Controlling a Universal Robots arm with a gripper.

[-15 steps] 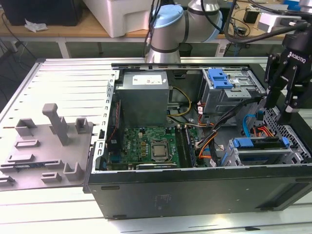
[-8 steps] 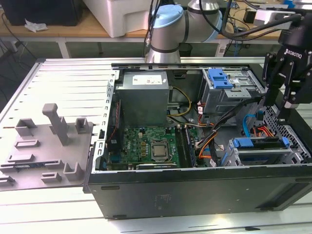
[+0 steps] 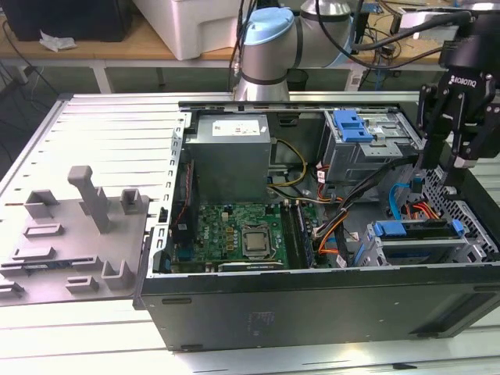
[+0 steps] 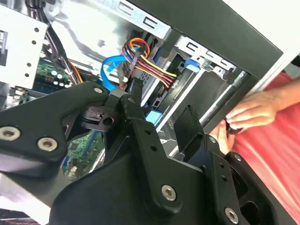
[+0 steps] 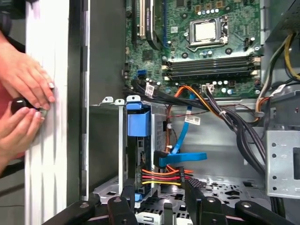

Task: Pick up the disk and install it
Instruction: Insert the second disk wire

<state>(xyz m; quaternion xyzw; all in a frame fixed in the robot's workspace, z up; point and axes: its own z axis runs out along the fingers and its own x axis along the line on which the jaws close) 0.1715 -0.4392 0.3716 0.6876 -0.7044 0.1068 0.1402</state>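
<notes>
Inside the open case point(image 3: 312, 312), at the corner nearest the exterior view's right, the disk point(image 3: 418, 234) sits on edge in the grey drive cage point(image 3: 469, 250). Its long axis runs along the case's near wall, roughly level, from the blue bracket end toward the exterior view's right. It shows as a thin dark slab edged by a blue carrier, with the blue tab point(image 5: 138, 123) standing at one end in the first wrist view. Red, yellow and orange wires point(image 5: 161, 176) and a blue flat cable point(image 5: 183, 157) reach the cage just beside the disk.

The gripper point(image 3: 441, 156) hangs above the cage, a little toward the case's far wall. Its black fingers point(image 5: 194, 190) stand apart with nothing between them, straddling the cage top in the first wrist view.

Outside the case wall, a person's hands point(image 5: 23, 103) rest on the white worktop point(image 5: 47, 140) edge. The motherboard point(image 3: 242, 234) lies on the case floor, well apart from the disk.
</notes>
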